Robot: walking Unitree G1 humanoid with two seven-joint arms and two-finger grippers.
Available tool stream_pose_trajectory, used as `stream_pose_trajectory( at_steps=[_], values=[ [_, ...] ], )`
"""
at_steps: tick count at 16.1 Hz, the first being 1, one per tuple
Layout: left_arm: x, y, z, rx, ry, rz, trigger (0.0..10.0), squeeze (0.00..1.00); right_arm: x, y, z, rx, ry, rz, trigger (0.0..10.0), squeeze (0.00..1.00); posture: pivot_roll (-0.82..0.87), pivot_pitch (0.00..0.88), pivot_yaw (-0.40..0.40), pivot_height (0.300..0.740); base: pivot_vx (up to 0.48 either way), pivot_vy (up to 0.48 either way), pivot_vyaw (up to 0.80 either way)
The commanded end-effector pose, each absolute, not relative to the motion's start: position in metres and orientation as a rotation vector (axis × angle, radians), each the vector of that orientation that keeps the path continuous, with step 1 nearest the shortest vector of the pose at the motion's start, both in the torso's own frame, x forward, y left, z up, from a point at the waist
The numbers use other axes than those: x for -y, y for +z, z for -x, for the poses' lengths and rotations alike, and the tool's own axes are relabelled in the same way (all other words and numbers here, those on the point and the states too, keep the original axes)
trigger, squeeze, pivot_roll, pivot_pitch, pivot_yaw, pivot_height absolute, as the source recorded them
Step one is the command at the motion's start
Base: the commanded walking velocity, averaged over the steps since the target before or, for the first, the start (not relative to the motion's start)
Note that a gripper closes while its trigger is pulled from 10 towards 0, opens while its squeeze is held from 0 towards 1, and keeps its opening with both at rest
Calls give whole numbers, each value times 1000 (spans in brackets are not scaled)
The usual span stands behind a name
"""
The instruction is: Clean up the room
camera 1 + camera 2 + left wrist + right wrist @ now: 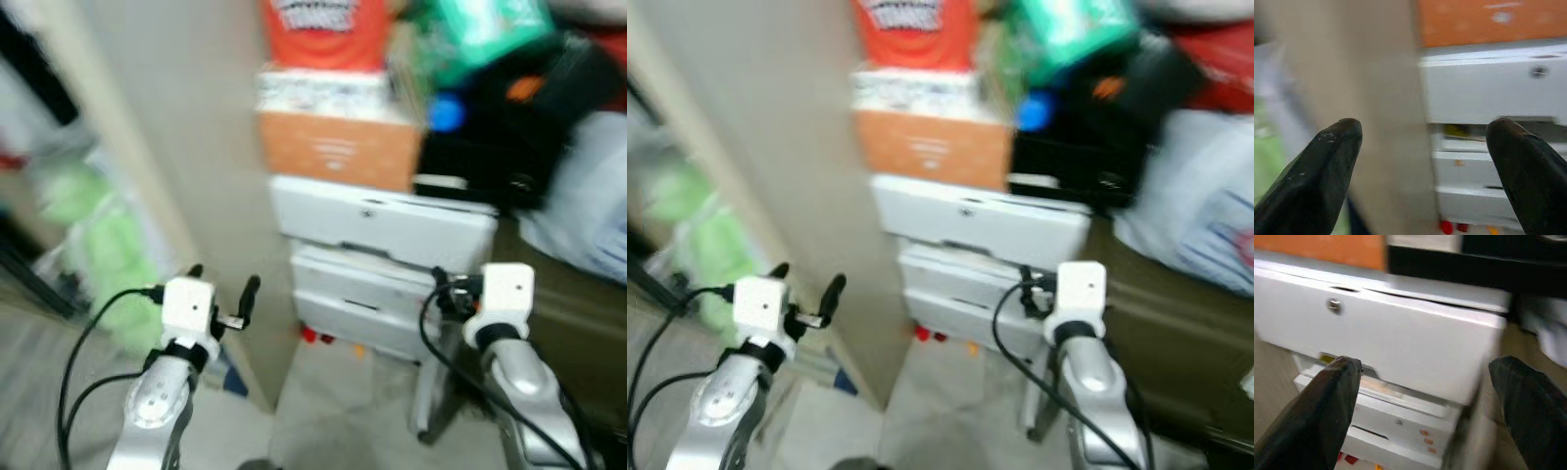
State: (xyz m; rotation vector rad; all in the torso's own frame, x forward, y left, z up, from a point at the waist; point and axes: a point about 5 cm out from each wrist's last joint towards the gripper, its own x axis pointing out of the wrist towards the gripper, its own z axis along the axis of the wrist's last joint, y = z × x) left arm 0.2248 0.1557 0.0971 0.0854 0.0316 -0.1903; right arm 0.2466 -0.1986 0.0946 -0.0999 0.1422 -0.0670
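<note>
Approaching the white drawer unit (382, 264), still blurred. Your left gripper (221, 290) and right gripper (1425, 406) hold jaws spread, empty. Next, I judge, pick a target.

A blurred white drawer unit (980, 259) is seen ahead, with an orange box (933, 147) stacked on it and a black bag (1087, 137) to the right of the box. Small red items (928, 336) lie on the floor at the unit's base. The left gripper (805, 289) is held open, left of the unit.
</note>
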Motion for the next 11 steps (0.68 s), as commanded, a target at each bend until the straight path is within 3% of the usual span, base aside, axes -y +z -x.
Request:
stream_pose_trajectory(
  at_steps=[1, 7, 11],
  values=[
    [-166, 98, -224, -38, -140, -95, 10000, 0, 189, 99, -252, -124, -36, 82, 10000, 0, -32, 0, 19, 740, 0, 0, 800],
    [-178, 109, -242, -11, -83, -78, 10000, 0, 190, 114, -270, -80, -27, 97, 10000, 0, -34, 0, 8, 740, 0, 0, 598],
    [-181, 108, -242, -18, -44, -72, 10000, 0, 191, 108, -262, -141, -65, 34, 10000, 0, -36, 0, 13, 740, 0, 0, 0]
  ],
)
